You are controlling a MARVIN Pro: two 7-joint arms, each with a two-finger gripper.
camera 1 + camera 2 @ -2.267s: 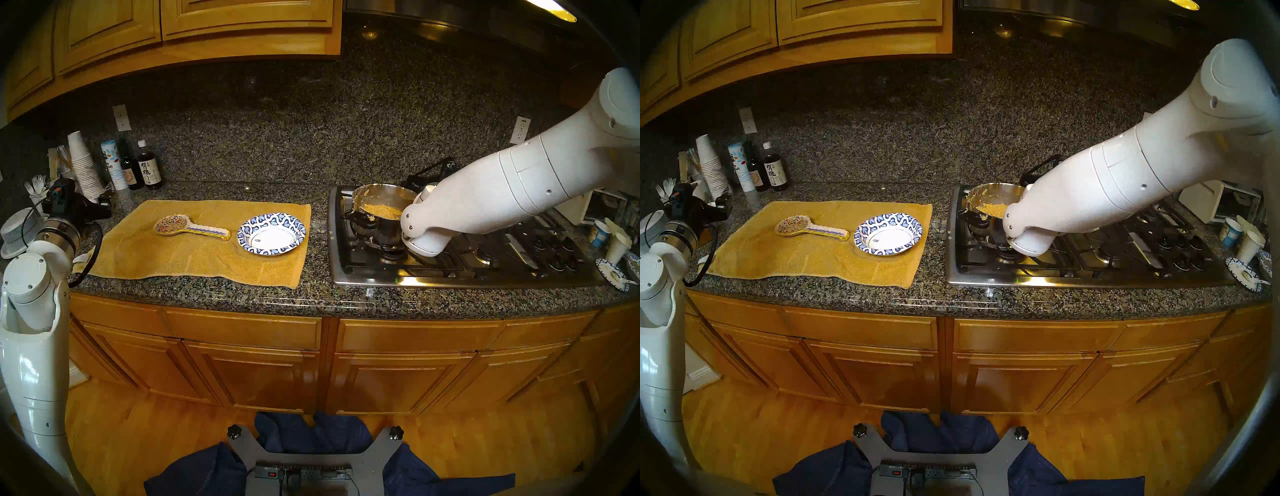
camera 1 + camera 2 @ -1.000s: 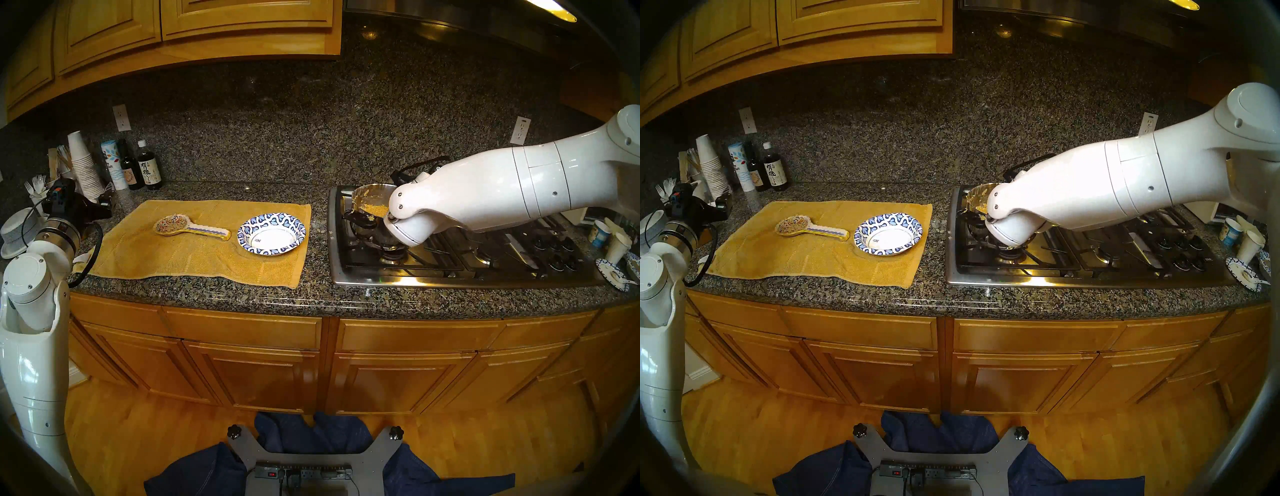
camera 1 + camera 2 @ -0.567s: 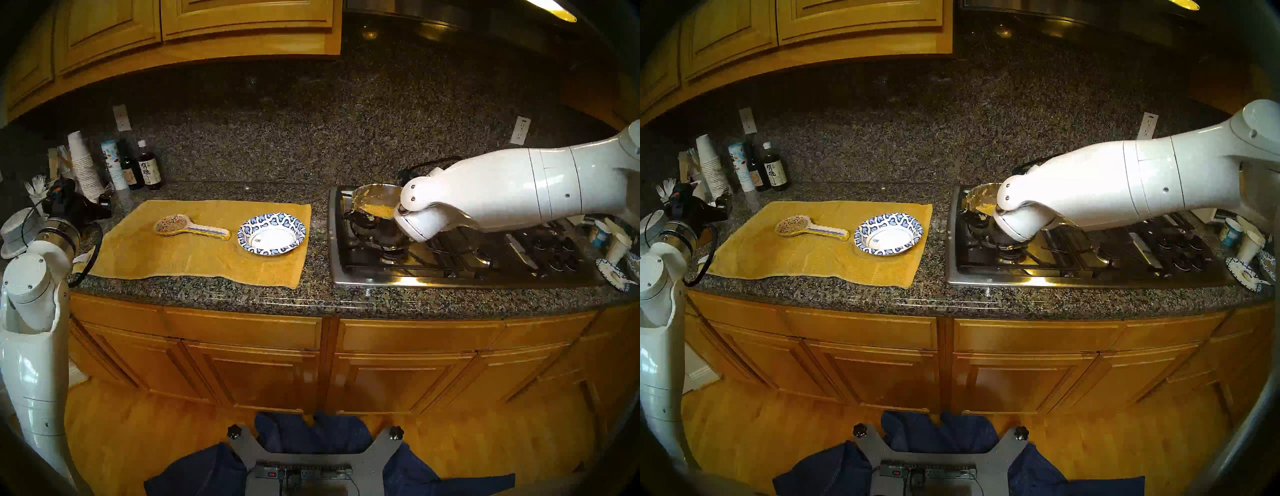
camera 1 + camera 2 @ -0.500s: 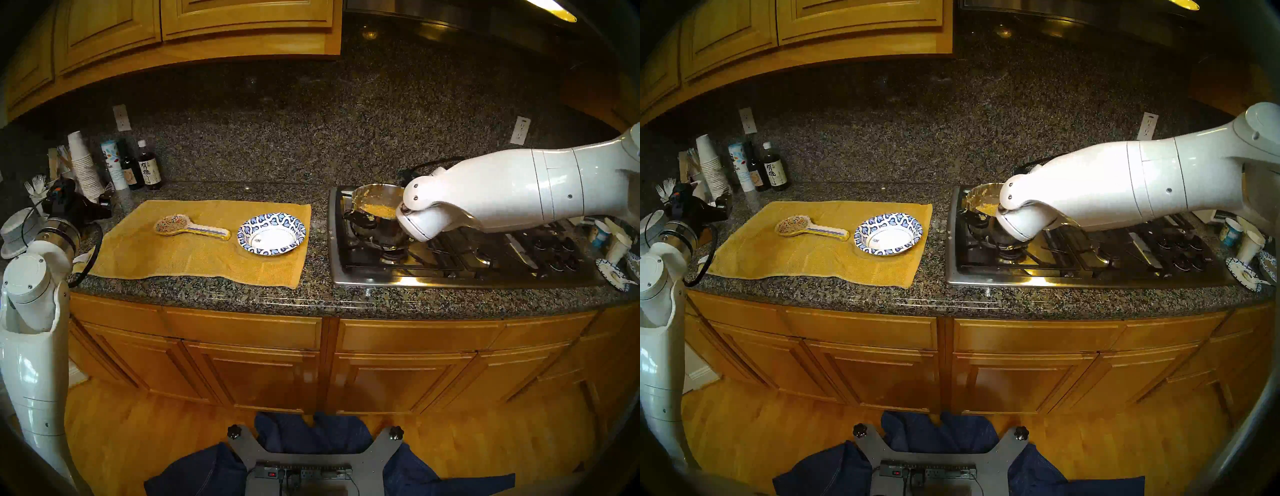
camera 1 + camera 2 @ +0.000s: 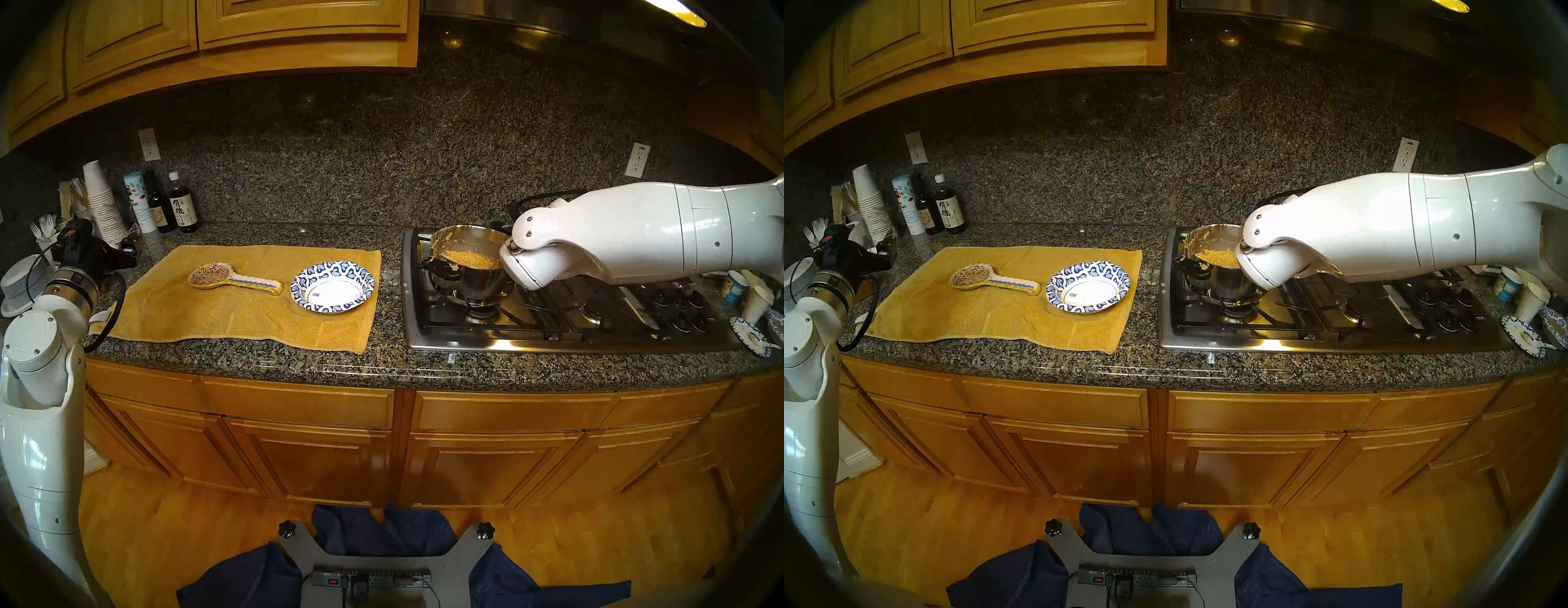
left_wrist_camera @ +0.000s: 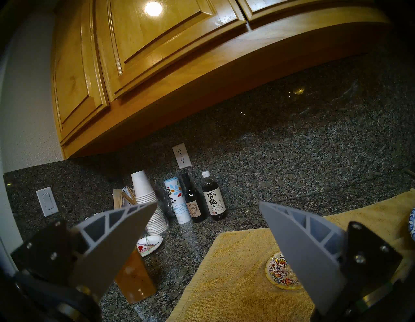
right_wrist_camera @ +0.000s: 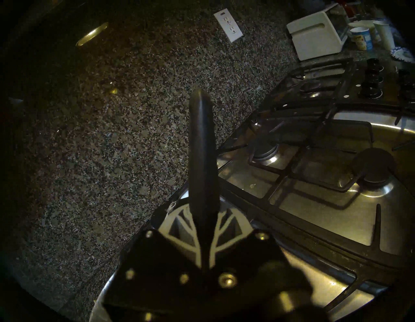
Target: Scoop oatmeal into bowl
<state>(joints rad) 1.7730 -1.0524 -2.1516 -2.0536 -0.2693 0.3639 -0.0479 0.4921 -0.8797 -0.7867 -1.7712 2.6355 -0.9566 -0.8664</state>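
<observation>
The oatmeal (image 5: pixel 470 259) lies tan-yellow and grainy in a steel pot (image 5: pixel 471 282) on the stove's front left burner. The blue-and-white paper bowl (image 5: pixel 333 271) sits on a yellow towel to the pot's left, its white centre bare. My right arm reaches over the stove, wrist at the pot's right rim. In the right wrist view my right gripper (image 7: pixel 203 210) is shut on a black utensil handle (image 7: pixel 201 139); the utensil's other end is hidden. My left gripper (image 6: pixel 207 203) is open and empty, far left above the counter.
A colourful spoon rest (image 5: pixel 235 278) lies on the towel (image 5: pixel 212 314) left of the bowl. Stacked cups (image 5: pixel 102 204) and bottles (image 5: pixel 182 208) stand at the back left. The stove grates (image 5: pixel 594 305) and knobs lie under my right arm. Cups and paper plates (image 5: pixel 753 337) crowd the far right.
My right arm's elbow has dropped and the wrist has swung right, away from the front of the pot, so more of the pot and oatmeal shows. The left arm has not moved.
</observation>
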